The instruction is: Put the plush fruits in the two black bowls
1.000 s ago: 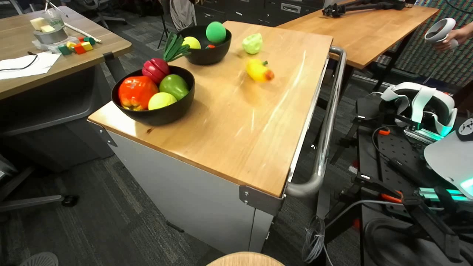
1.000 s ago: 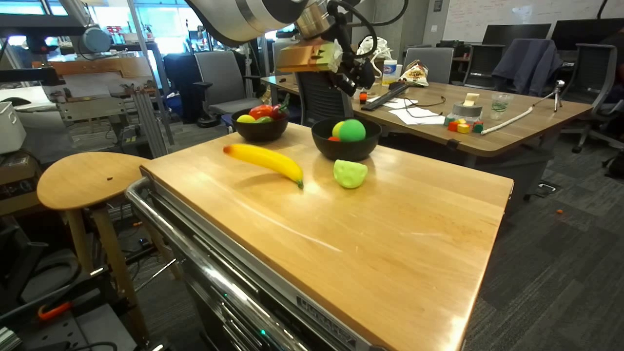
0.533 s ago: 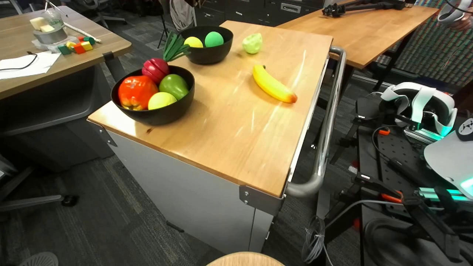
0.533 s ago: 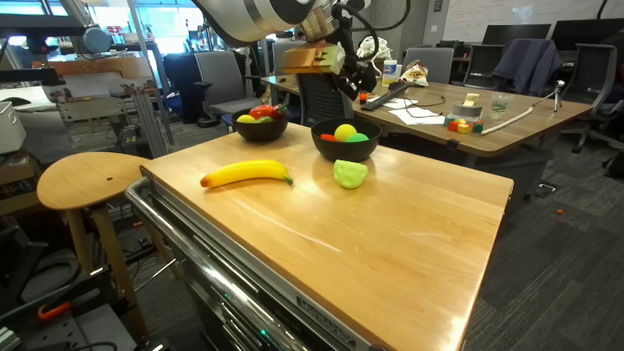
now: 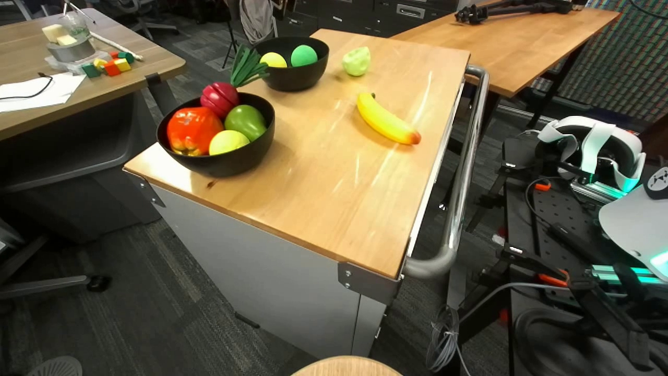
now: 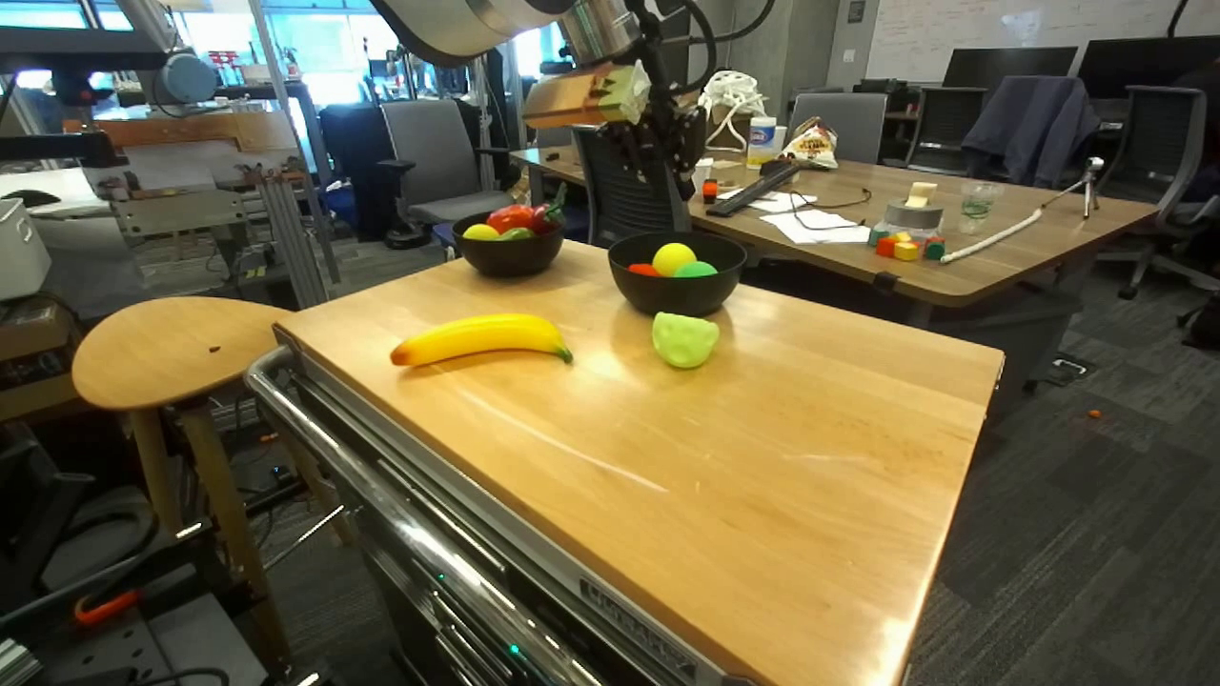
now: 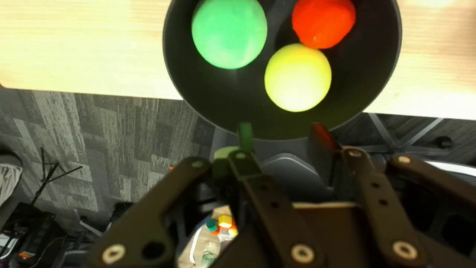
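Banana (image 6: pixel 481 340) lies loose on the table (image 6: pixel 743 457); a pale green fruit (image 6: pixel 685 340) sits there too, near one black bowl (image 6: pixel 677 297) but apart from it. That bowl holds a green ball (image 7: pixel 229 33), a yellow ball (image 7: pixel 297 77) and a red fruit (image 7: pixel 323 23); the second bowl (image 5: pixel 229 167) is well filled. Gripper (image 7: pixel 282 132): jaws apart, nothing between them, raised, tips showing against the first bowl's outer rim in the wrist view; it is blurred in an exterior view, but its height is a hand's breadth or more over the table. Governing relation: the banana lies lower and across the bowl, toward the metal rail (image 5: pixel 467 164), long axis running from stem on the bowl side to red tip on the rail side. Two pieces appear outstanding. Taking the banana would likely require crossing the table, descending, and turning the jaws to close over its width.
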You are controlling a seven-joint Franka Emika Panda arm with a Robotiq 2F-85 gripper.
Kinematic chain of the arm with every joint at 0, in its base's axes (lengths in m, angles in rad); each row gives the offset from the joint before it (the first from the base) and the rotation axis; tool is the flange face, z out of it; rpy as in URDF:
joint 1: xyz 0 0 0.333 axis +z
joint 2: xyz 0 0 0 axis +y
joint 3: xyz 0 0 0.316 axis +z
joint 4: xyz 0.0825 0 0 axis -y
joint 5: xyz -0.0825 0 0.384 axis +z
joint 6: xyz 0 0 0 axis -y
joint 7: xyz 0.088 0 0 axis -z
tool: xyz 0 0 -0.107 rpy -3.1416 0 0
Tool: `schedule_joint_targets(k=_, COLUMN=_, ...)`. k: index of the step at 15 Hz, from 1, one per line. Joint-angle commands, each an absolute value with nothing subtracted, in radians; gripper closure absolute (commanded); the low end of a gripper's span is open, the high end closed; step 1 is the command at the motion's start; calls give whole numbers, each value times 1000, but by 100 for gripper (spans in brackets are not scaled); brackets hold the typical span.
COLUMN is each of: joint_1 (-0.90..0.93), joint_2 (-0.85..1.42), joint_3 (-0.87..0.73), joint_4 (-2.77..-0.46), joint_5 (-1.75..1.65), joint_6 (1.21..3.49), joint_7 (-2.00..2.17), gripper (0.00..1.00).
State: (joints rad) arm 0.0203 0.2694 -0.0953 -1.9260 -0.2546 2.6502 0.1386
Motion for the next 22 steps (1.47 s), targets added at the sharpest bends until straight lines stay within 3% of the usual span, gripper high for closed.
schedule_joint_targets(k=1, joint_1=24, joint_2=153, joint_3=-74, joint_4=-2064, joint_5=-233, joint_6=2564, joint_7=106, gripper=25)
schedule_joint_targets(k=4, joint_1=15, joint_2=58, joint_3=-25, joint_4=-2194, joint_5=-128, joint_6=2479, joint_7=51, gripper=3)
schedule_joint_targets(k=5, joint_1=17, joint_2=16, joint_3=-11, joint_4=-2240, joint_5=-91, joint_6=2457, joint_7=40, gripper=0)
schedule_joint_targets(k=8, joint_1=28, joint_2=-107, joint_3=20, joint_4=-2360, joint_5=15, joint_6=2414, joint_7=2, gripper=0)
schedule_joint_targets(k=9, joint_1=20, joint_2=16, joint_3=11, joint_4=-2257, joint_5=-41, joint_6=2437, joint_7=40, gripper=0)
schedule_joint_targets(k=21, joint_1=4, joint_2=106, joint_3=13, joint_4=-2293, joint_5=234, joint_6=2363, joint_7=95, gripper=0)
schedule_joint_targets(k=22, joint_1=5, joint_2=120, joint_3=14, joint_4=-2290, joint_5=252, joint_6=2361, joint_7=99, gripper=9)
